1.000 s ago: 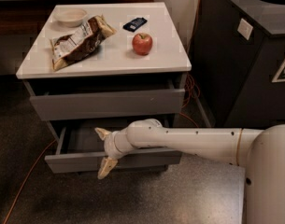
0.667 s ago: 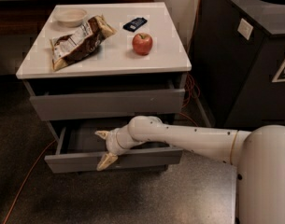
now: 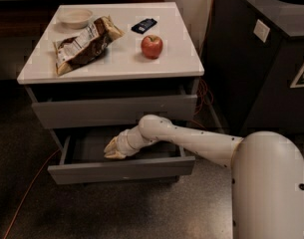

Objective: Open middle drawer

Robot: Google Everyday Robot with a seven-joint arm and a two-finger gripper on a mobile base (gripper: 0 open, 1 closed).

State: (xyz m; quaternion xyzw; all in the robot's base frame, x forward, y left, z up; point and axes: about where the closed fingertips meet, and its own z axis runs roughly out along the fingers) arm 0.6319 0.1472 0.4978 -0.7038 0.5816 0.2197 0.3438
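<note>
Grey and pulled well out, the middle drawer (image 3: 121,169) is seen with its front panel just before the gripper (image 3: 113,151). The gripper is held inside the drawer's tray, close behind that panel and left of its middle. A second ago the gripper was hung over the front edge, with one tip down across the panel; it is now drawn back and down into the tray. The drawer is found as far out as before. The gripper is partly open and closing; whether anything is gripped by it cannot be told. Just above it the upper drawer (image 3: 116,111) is seen slightly out. Well above, on the white top (image 3: 181,63), an apple (image 3: 151,46) and a snack bag (image 3: 84,44) are laid.
</note>
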